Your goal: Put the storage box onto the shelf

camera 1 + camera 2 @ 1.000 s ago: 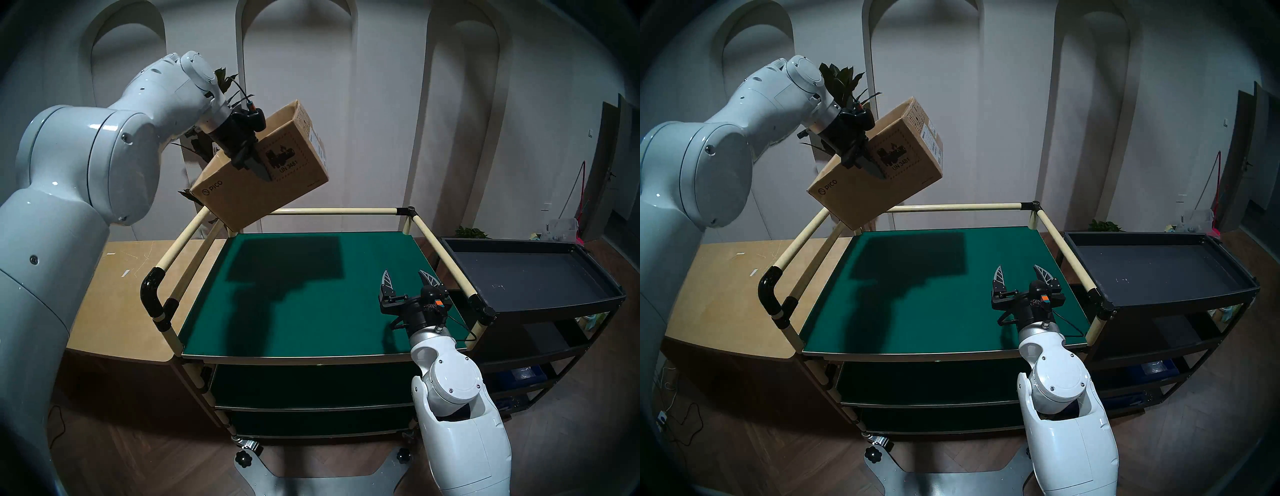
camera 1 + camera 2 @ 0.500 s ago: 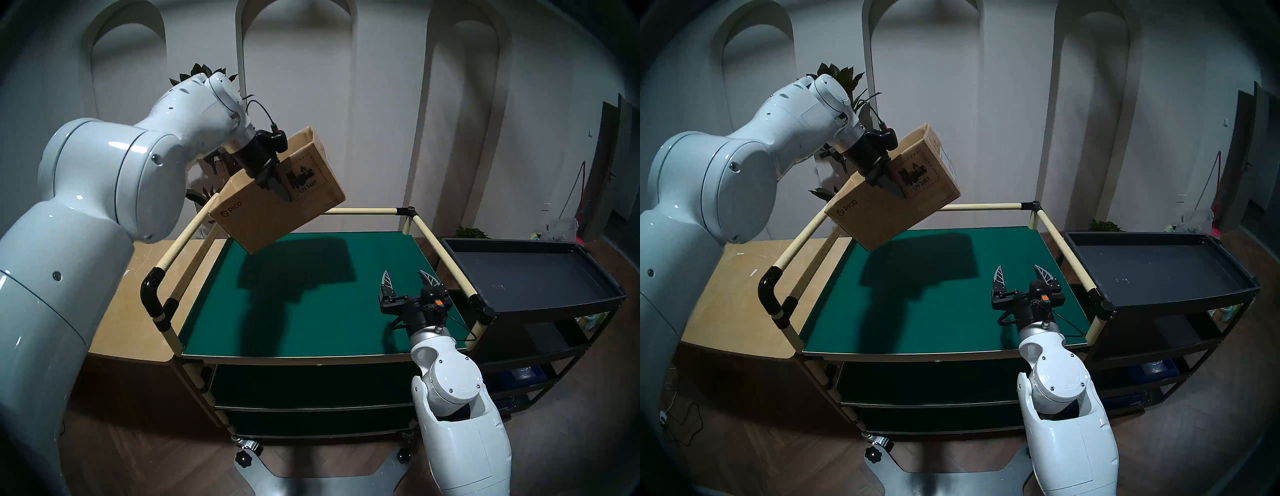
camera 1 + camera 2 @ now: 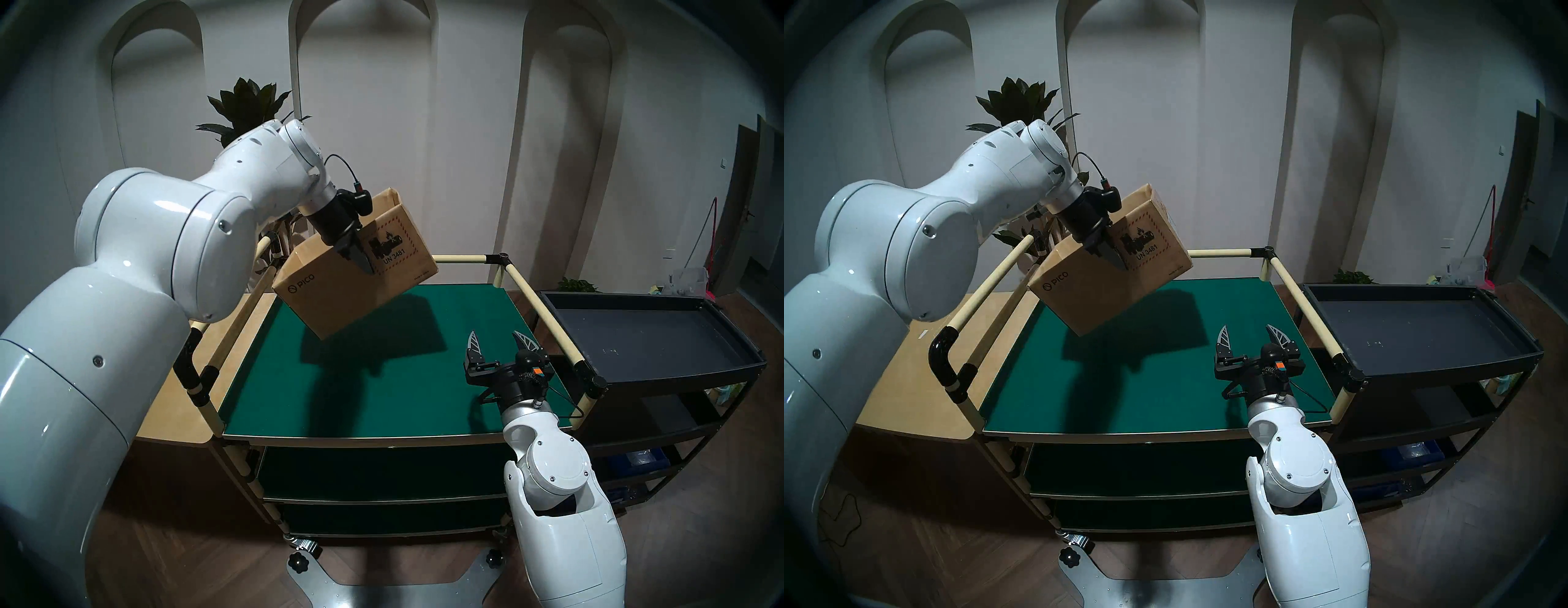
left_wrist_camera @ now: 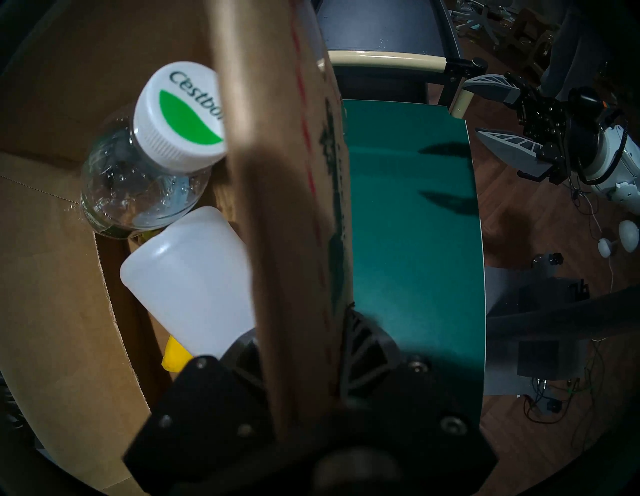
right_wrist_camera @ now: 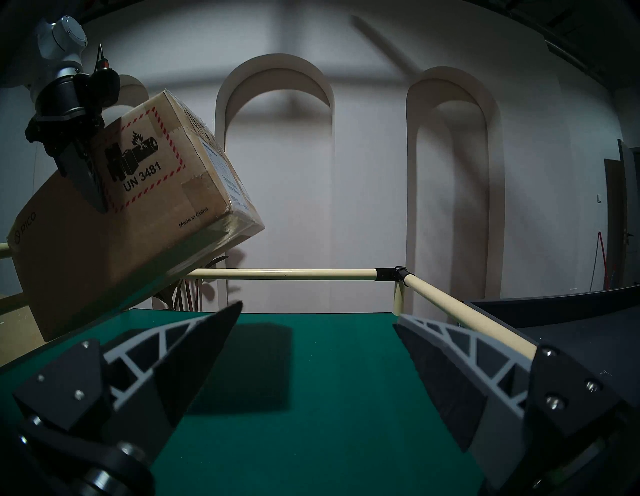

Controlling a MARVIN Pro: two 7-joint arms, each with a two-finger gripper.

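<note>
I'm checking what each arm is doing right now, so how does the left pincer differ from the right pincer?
The left pincer is clamped on the wall of the PICO cardboard box; the right pincer is spread open and holds nothing. The left carries the tilted box in the air over the green top board of the shelf; the right sits low near the board's right rail. Both have dark ribbed fingers.
</note>
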